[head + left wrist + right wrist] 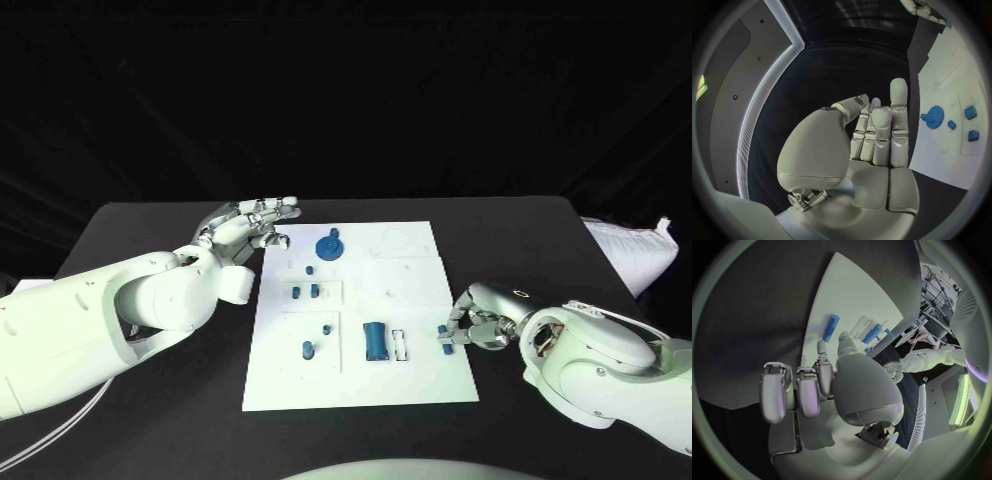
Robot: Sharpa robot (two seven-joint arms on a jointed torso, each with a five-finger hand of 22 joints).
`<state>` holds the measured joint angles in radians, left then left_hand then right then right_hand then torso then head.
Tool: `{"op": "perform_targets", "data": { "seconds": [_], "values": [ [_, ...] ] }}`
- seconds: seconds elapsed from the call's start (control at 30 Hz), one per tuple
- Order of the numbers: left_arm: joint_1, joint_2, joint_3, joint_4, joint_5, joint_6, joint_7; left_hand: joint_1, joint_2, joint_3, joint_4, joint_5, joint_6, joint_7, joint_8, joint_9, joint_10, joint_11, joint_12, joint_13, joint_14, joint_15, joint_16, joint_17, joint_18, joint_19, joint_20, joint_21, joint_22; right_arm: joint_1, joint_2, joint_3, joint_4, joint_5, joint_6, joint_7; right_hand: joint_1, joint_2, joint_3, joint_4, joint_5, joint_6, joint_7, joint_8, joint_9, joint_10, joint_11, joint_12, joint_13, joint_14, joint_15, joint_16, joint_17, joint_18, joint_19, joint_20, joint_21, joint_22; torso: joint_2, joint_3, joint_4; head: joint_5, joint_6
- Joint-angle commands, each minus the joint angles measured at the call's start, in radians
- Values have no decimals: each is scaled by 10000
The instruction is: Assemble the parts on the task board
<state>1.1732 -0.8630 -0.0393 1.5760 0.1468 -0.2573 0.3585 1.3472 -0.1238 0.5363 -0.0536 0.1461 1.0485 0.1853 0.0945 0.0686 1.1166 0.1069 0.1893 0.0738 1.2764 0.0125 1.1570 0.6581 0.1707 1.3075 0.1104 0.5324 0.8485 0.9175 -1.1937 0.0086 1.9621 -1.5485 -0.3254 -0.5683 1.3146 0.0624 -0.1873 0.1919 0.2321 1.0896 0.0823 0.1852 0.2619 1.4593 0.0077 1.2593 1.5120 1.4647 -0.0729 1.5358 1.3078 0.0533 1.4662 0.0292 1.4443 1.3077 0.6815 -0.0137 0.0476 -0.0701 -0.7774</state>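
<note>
Head view gives me the left robot hand (257, 225) raised over the table (144, 225) just beside the far-left corner of the task board (418, 385), fingers apart and nothing in them. In the left wrist view that same left robot hand (873, 135) shows its fingers upright and close side by side, the thumb curled across in front, gripping nothing.

The right robot hand (480, 322) sits at the board's right edge, toward the near end, fingers curled in; a small blue piece (446, 337) lies right at its fingertips. From the right wrist view, the right robot hand (826, 385) has its fingers bent down toward the board edge, but I cannot tell whether it pinches that piece or only touches it.

Out on the board I count one blue gear (330, 245) at the far end, left of centre. Nearer, one small part (310, 269), then a pair (304, 292) side by side. Nearer still, one small part (327, 329), one more (307, 350) at the near left, and one long blue cylinder (375, 341) lying in the middle near section. That makes eight blue pieces as far as I can see.
</note>
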Motion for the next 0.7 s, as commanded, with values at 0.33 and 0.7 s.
{"op": "perform_targets", "data": {
  "seconds": [0.33,0.7],
  "values": [
    [0,7,0,12,28,183,39,-12,66,-72,0,-48,-69,-15,35,-7,-54,4,62,-14,-78,26,19,-11,100,-78,-25,-63,-15,-113,284,-6,-225,-786,1090,-176,91,70,18,10,23,190,-69,-71,-38,153,-122,-131,-1346,934,14,0,2007,-80,308,52,-30,703,0,-2,-10,44,-35],
    [-1,4,0,12,28,192,37,-12,66,-72,0,-48,-69,-15,35,-7,-54,4,62,-14,-78,26,19,-11,100,-78,-25,-63,-15,-327,689,-13,-397,-2709,2333,-198,1658,128,848,-1004,-1679,482,-171,-233,-159,141,-232,-172,-1321,962,-94,81,2160,-116,353,-54,61,859,-4,0,5,78,-52]
  ]
}}
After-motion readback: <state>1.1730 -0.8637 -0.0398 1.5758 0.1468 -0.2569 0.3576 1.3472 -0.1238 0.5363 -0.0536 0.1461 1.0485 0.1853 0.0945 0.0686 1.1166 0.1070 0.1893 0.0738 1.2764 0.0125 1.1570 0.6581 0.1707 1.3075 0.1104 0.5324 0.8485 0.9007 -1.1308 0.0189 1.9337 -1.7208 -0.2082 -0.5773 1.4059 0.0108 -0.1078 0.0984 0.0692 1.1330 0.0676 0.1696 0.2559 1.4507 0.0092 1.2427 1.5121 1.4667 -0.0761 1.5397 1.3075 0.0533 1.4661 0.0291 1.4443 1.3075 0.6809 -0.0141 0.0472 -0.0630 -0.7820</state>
